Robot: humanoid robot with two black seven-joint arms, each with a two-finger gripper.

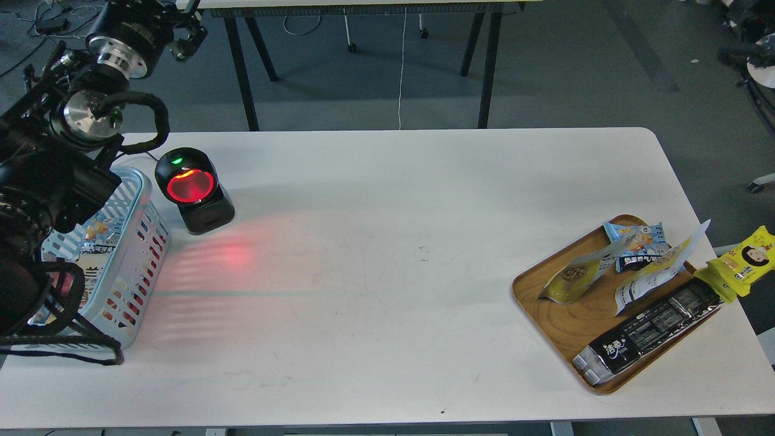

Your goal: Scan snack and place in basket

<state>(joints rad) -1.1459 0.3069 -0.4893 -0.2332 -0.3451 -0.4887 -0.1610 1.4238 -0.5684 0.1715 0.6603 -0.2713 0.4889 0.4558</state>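
Observation:
The snack (574,280), a yellow-and-white pouch with a round picture of beige balls, lies on its side on the brown wooden tray (566,330) at the right. The light blue slotted basket (142,242) stands at the table's left edge, partly hidden by my left arm. Some packets lie in it. My left gripper (184,37) is raised high at the top left, above and behind the basket, far from the snack. It is small and dark, so I cannot tell how its fingers stand. My right gripper is out of view.
A black scanner (192,189) with a glowing red window stands right of the basket and casts red light on the table. The tray also holds a blue packet (636,239), a white-and-yellow pouch (657,274) and a long black bar packet (654,330). A yellow packet (748,260) lies beside the tray.

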